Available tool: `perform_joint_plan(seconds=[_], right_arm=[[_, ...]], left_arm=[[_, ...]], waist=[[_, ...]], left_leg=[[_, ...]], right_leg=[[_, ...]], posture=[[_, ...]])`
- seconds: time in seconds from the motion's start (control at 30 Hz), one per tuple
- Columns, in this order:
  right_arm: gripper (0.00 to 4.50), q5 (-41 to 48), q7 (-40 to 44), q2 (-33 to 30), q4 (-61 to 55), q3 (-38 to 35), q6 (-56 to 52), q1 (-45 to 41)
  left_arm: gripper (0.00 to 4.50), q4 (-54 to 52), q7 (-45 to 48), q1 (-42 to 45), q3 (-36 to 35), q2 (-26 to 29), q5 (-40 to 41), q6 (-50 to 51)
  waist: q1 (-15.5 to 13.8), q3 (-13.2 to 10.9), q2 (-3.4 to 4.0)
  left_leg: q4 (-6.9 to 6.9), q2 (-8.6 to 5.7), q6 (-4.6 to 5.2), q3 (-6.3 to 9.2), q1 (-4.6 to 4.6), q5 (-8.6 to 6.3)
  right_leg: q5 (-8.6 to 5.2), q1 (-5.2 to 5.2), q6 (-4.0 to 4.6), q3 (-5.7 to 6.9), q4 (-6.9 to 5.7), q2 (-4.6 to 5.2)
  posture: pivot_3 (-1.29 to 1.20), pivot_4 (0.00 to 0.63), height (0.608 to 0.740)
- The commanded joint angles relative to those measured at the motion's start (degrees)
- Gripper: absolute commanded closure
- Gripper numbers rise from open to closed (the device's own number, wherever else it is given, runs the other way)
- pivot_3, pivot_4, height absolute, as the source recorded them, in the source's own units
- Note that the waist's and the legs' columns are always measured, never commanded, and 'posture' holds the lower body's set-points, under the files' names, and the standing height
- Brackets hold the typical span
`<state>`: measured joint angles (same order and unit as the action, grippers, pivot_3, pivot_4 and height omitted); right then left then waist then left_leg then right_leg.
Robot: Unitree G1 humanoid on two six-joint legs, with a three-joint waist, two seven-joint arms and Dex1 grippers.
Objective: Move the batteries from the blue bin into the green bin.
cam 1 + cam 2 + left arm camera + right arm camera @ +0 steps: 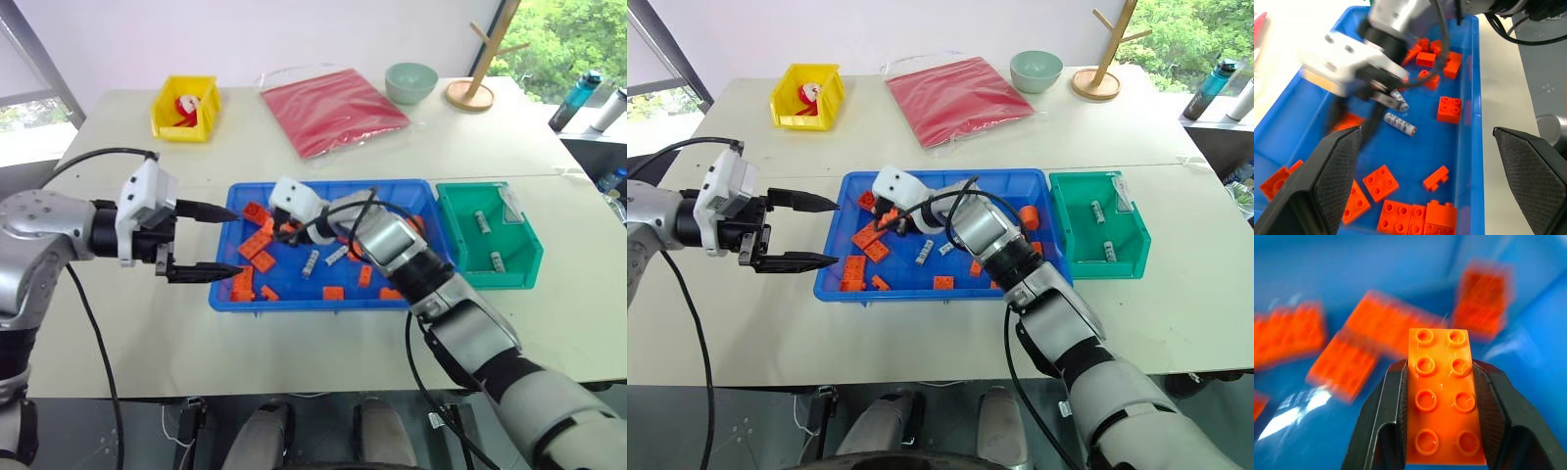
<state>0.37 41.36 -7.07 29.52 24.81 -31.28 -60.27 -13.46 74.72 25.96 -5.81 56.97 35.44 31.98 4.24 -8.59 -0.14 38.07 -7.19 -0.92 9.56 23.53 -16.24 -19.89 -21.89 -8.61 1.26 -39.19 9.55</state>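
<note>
Oddly, the right gripper (pixel 1442 396) was clamped on an orange brick (pixel 1444 396), not a battery.
Two batteries (pixel 323 259) lay mid-floor of the blue bin (pixel 323 302), two more in the green bin (pixel 487 279); small, stiff, likely slippery cylinders, best pinched across the middle. The left gripper (pixel 211 240) hung apart-fingered over the bin's left edge.

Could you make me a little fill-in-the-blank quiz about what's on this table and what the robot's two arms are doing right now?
1. The right gripper has its jaws closed on an orange ____.
2. The left gripper hangs by the blue bin with its jaws ____.
3. The two batteries already moved lie in the ____ bin.
4. Beside the wooden stand sits a pale green ____.

Missing words: brick; open; green; bowl
</note>
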Motion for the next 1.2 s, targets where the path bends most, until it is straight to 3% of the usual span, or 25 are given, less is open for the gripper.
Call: perform_joint_plan(seconds=[0.03, 0.13, 0.33, 0.5, 1.2], right_arm=[[1.40, -0.57, -0.69, 1.93, 4.47, -2.25, 3.58, -2.68], [0.09, -0.20, 1.42, 1.50, 4.80, -3.10, 3.24, -3.54], [0.09, 1.72, 10.25, -6.21, -6.69, -3.57, -3.87, -1.10], [0.03, 4.87, 15.11, -15.79, -26.41, -2.77, -17.18, 8.01], [0.03, 6.11, 9.65, -16.43, -33.84, 1.13, -25.05, 15.20]], left_arm=[[0.00, -0.84, -0.49, 0.76, -0.44, -0.42, -0.26, -1.08], [0.00, -0.88, -0.82, 1.47, -0.03, -1.27, 0.57, -0.11], [0.00, -1.19, -1.07, 2.76, 1.38, -3.12, 0.52, 0.10], [0.00, -1.23, -0.51, 2.62, 1.97, -3.30, 0.49, -0.23], [0.00, 1.40, 1.38, 5.67, 4.86, -4.82, -1.58, -1.59]], waist=[[0.10, 0.00, 0.00], [0.06, 0.00, 0.01], [-0.11, 0.00, 0.01], [-0.25, 0.01, -0.01], [-0.24, 0.01, -0.01]], left_leg=[[-0.01, 0.01, -0.01, 0.00, 0.00, 0.01], [0.00, 0.00, -0.01, 0.03, 0.00, 0.01], [0.04, -0.03, -0.01, 0.05, 0.03, 0.01], [0.04, -0.03, -0.01, 0.05, 0.07, 0.00], [0.10, -0.04, -0.01, -0.12, 0.39, 0.01]], right_leg=[[0.00, 0.00, 0.00, 0.00, -0.01, -0.01], [0.00, -0.02, 0.00, 0.00, -0.03, -0.02], [0.00, -0.01, 0.00, -0.01, -0.04, 0.00], [0.00, -0.03, 0.00, -0.01, -0.05, 0.01], [0.00, -0.44, 0.00, -0.34, -0.11, -0.01]], posture=[[0.00, 0.150, 0.717], [0.00, 0.150, 0.717], [0.00, 0.150, 0.717], [0.00, 0.150, 0.717], [0.00, 0.150, 0.717]])
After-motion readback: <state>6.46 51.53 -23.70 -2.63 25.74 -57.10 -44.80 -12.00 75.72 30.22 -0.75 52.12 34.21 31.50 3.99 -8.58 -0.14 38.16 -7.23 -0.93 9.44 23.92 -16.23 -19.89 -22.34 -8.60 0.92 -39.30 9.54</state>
